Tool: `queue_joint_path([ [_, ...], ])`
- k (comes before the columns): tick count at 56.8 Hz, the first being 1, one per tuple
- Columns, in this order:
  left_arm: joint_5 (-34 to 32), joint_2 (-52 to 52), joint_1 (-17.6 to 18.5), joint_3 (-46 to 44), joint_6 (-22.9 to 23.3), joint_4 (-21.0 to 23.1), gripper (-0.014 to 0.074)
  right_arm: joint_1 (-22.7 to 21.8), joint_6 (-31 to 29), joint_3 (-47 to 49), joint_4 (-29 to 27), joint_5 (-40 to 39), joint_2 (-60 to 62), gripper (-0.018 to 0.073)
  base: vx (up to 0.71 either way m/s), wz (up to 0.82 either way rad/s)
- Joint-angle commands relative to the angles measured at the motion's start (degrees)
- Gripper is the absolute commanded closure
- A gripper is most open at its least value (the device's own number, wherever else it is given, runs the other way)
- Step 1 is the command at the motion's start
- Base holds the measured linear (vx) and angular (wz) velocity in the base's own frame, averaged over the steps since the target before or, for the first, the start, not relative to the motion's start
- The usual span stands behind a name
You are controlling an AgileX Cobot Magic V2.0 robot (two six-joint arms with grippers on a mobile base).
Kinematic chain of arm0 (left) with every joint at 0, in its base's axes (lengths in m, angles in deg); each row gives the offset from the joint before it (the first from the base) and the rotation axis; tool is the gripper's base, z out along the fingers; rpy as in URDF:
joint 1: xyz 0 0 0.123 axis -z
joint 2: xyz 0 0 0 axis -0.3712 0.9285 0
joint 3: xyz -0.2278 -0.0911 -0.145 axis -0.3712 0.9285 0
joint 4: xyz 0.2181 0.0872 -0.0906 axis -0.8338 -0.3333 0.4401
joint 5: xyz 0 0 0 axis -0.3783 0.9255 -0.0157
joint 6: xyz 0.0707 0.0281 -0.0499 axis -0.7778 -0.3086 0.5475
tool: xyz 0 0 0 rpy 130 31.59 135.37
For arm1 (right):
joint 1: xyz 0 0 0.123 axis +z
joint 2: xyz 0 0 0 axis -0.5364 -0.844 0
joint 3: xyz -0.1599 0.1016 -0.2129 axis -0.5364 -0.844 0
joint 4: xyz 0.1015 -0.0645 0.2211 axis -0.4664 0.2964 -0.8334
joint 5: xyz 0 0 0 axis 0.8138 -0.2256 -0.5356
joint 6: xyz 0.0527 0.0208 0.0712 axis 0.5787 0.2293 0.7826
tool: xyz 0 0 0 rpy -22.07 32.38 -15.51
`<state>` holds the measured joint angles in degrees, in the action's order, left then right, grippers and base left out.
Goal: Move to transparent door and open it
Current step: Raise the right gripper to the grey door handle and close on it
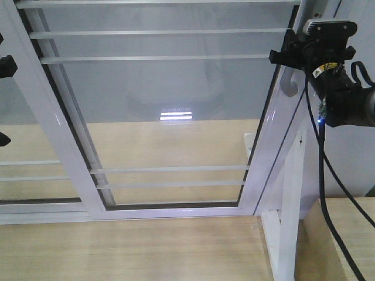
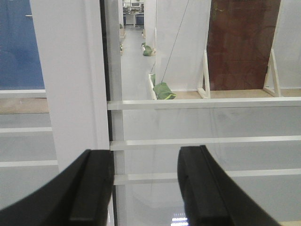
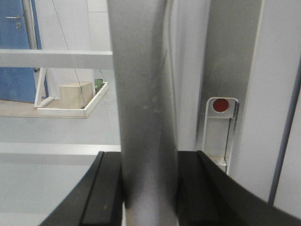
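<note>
Our right gripper point(image 3: 149, 190) is clamped on the silver-grey handle point(image 3: 146, 94), with a finger pressed on each side. The transparent door point(image 1: 170, 105) is right in front of us, handle on its right edge. Meanwhile our left gripper point(image 2: 146, 188) is released, fingers spread, facing the glass.

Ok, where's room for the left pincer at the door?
Free: the door between its upper bars and lower bars; the floor below the track. Crowded: the handle edge, taken by the right pincer, cable, brace.
</note>
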<state>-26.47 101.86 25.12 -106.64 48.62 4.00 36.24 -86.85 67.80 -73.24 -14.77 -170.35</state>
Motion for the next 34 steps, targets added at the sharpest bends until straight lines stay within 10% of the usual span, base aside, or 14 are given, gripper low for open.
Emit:
queue_joint_path([
  [1, -4.8, -0.8, 0.1, -2.1, 0.1, 0.3, 0.0146, 0.3, 1.0, 1.7, 2.7, -5.7, 3.0, 0.0245, 0.0, 0.0],
  [34, -2.7, -0.8, 0.1, -2.1, 0.1, 0.3, 0.0146, 8.0, -1.0, 1.7, 3.0, -5.7, 3.0, 0.0244, 0.0, 0.0],
])
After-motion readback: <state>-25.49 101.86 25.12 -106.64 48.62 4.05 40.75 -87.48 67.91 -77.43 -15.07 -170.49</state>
